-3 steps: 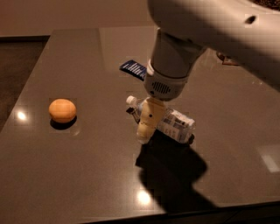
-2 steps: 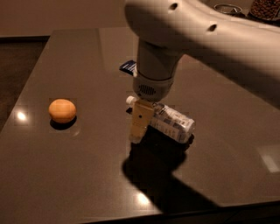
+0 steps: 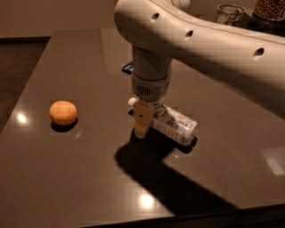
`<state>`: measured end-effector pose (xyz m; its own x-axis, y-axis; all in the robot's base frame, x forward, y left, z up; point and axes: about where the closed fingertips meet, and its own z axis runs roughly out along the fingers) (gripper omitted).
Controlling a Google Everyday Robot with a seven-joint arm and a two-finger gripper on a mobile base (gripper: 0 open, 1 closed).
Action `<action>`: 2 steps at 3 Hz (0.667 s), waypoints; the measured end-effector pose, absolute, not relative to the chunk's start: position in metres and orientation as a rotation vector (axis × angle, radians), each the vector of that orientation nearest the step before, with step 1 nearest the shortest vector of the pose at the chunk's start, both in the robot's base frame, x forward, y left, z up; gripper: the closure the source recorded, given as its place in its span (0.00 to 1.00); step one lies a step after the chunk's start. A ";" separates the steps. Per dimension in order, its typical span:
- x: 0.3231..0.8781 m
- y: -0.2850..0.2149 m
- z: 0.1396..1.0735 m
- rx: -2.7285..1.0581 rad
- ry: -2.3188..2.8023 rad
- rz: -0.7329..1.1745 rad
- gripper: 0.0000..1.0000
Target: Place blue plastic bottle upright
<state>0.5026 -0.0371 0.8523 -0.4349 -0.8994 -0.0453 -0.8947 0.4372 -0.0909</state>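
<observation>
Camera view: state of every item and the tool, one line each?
blue plastic bottle: lying on its side, cap on, not upright.
tool: low at the bottle's cap end, contact unclear.
orange: sitting alone, left.
dark blue packet: flat, mostly hidden behind the arm.
glass jar: upright, far corner.

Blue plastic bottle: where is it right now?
In the camera view the blue plastic bottle lies on its side near the middle of the table, right of the orange. The claw hangs at its capped end.
</observation>
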 end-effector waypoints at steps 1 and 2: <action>0.507 -0.041 0.859 -1.628 2.570 -0.066 0.41; 0.505 -0.041 0.875 -1.694 2.471 -0.039 0.64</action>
<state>0.5051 -0.0411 0.8750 -0.3535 -0.9296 -0.1046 -0.9258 0.3637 -0.1028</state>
